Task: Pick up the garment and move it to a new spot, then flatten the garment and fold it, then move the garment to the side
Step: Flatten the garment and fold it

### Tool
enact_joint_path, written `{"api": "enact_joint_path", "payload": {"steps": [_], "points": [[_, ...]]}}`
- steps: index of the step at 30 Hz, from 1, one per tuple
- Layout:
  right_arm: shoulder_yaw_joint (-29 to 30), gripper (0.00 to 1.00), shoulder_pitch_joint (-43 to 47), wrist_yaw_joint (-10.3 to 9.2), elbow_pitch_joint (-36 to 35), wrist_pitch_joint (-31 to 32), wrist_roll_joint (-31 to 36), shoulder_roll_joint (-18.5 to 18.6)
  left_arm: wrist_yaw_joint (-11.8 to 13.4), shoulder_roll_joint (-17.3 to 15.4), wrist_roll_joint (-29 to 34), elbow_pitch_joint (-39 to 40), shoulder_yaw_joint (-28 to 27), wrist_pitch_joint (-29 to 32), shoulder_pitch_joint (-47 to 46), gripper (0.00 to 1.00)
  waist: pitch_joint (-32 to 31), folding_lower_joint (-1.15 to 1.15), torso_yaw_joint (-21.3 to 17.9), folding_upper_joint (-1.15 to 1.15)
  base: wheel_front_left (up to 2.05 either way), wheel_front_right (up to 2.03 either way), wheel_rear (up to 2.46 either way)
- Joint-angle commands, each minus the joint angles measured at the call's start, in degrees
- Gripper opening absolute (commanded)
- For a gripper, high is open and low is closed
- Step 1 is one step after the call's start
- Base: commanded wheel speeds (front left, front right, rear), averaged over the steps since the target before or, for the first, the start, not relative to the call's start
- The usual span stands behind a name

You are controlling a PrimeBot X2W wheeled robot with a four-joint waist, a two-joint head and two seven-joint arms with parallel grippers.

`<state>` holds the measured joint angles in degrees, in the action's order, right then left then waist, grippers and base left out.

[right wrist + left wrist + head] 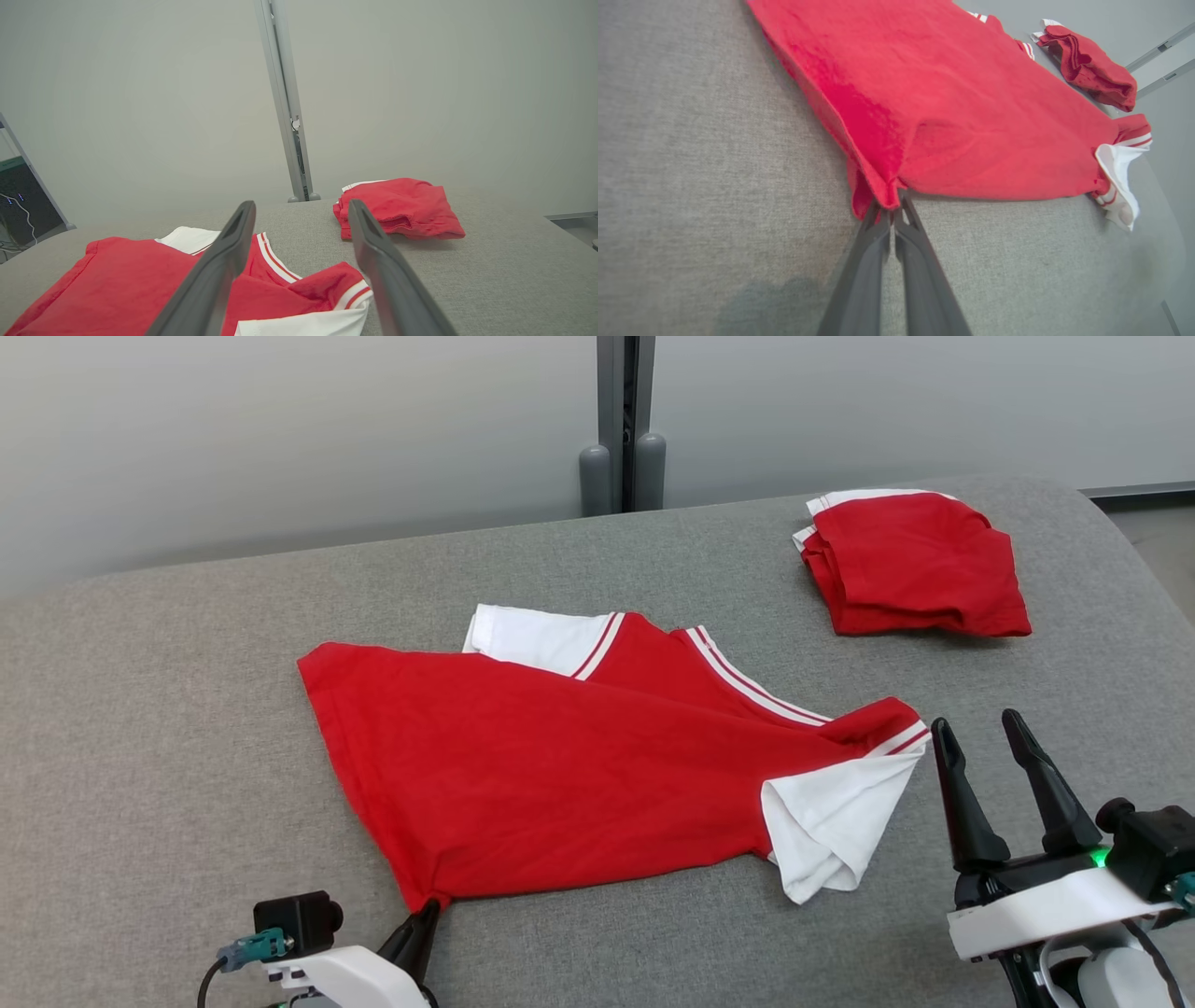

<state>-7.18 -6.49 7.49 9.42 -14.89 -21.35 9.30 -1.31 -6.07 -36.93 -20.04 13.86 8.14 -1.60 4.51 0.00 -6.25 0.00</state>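
Left gripper (429, 907) is seen pinched together on the bottom hem corner of the red garment (560, 775), the corner lying farthest from the folded stack (920, 565), so a grab looks to be made. Right gripper (976, 721) is held with its fingers spread apart and nothing between them, hovering on the robot's side of the folded stack, and no cloth is touched by it as far as can be told. The garment is spread loosely on the grey surface (140, 756), well apart from the folded stack and to the robot's left of it, with one white sleeve (826, 831) crumpled at the end nearest the stack and the body bunched diagonally rather than laid flat. So the step in hand is probably the flattening bit, or maybe the pick-up and move, hard to be sure from one corner pinch. For the next move a second hold is likely needed: the hem end closer to the stack would have to be caught too, then the cloth could be tugged taut. Care is called for, since only a thin bit of hem seems caught.
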Motion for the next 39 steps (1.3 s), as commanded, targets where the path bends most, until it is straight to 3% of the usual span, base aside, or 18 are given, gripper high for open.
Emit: {"api": "enact_joint_path", "payload": {"steps": [1,6,11,14,16,18,20,26,31,39], "points": [[0.12,1.0,-0.09,0.01,-0.04,-0.22,-0.14,0.19,-0.31,-0.24,-0.27,0.27,-0.28,0.03,-0.79,0.0,-0.05,0.0,0.09,0.0,0.0,0.0,0.0],[0.18,1.0,0.01,0.0,-0.13,-0.22,-0.07,0.13,-1.4,-1.26,-1.74,2.78,-1.05,0.5,-1.1,0.0,0.07,0.0,0.92,0.0,0.0,0.0,0.0],[0.42,1.0,0.4,0.0,-0.18,-0.22,-0.03,0.54,-2.36,-5.92,-2.21,10.18,-1.94,4.46,-1.79,0.0,0.33,0.0,1.94,0.0,0.0,0.0,0.0],[0.19,1.0,0.4,0.0,0.11,-0.22,-0.06,0.57,-4.29,-11.39,-2.42,15.72,-0.56,9.88,-2.92,0.01,0.56,0.0,2.35,0.0,0.0,0.0,0.0],[0.12,1.0,0.04,0.01,0.31,-0.22,-0.13,0.63,-5.28,-15.7,-1.77,18.76,0.8,13.55,-3.68,0.16,0.71,0.0,2.39,0.0,0.0,0.0,0.0],[-0.01,1.0,-0.4,0.0,0.49,-0.22,-0.35,0.86,-5.64,-20.11,-1.77,20.07,1.69,16.89,-4.44,0.12,0.88,0.0,2.27,0.0,0.0,0.0,0.0],[-0.1,1.0,-0.87,0.0,0.6,-0.22,-0.52,1.06,-6.02,-23.71,-3.19,20.31,2.64,20.06,-5.2,0.0,1.05,0.0,1.91,0.0,0.0,0.0,0.0],[-0.29,1.0,-1.65,0.01,0.98,-0.22,-0.89,1.23,-6.14,-31.82,-14.85,18.57,5.91,29.76,-9.53,0.0,1.9,0.0,0.65,0.0,0.0,0.0,0.0],[-0.7,1.0,-2.62,0.01,1.37,-0.23,-1.01,1.2,-6.17,-32.91,-24.37,12.96,5.23,34.55,-14.53,0.0,2.21,0.0,-0.58,0.0,0.0,0.0,0.0],[-1.67,1.0,-3.81,0.01,2.08,-0.23,-1.4,1.2,-6.18,-32.01,-26.59,0.34,6.29,36.56,-20.95,0.0,2.64,0.0,-2.35,0.0,0.0,0.0,0.0]]}}
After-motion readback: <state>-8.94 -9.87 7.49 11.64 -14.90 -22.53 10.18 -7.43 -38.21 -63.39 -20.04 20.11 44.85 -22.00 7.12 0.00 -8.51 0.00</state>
